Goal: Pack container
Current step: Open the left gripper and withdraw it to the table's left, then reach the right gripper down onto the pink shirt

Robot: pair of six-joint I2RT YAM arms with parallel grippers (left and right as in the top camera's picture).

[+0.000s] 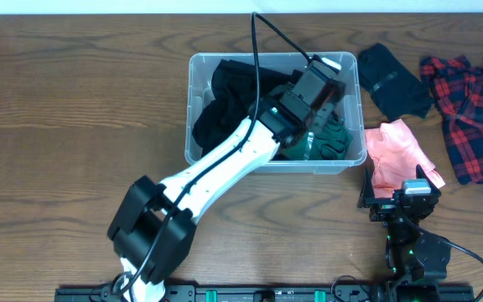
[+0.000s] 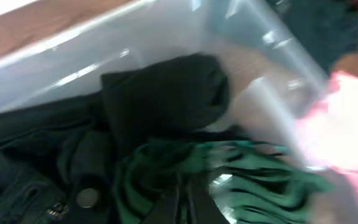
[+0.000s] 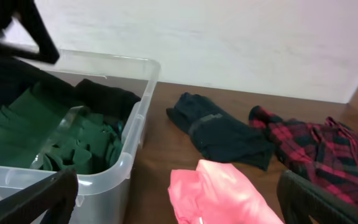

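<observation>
The clear plastic container [image 1: 193, 109] stands at the table's middle back. It holds a black garment [image 1: 225, 109] on the left and a green garment [image 1: 329, 138] on the right. My left gripper [image 1: 321, 84] is above the container's right half. In the left wrist view its fingers [image 2: 179, 200] are close together above the bunched green garment [image 2: 253, 180], next to the black garment [image 2: 160, 93]; the view is blurred. My right gripper [image 1: 401, 186] is open and empty, well above a pink cloth [image 1: 397, 151] right of the container. Its fingers [image 3: 179, 183] frame the pink cloth [image 3: 222, 193] in the right wrist view.
A dark navy garment [image 1: 392, 80] lies right of the container at the back. A red plaid shirt [image 1: 472, 109] lies at the far right. Both show in the right wrist view, the plaid shirt [image 3: 316, 149] to the right of the navy garment. The container's wall [image 3: 135, 137] is left of the right gripper.
</observation>
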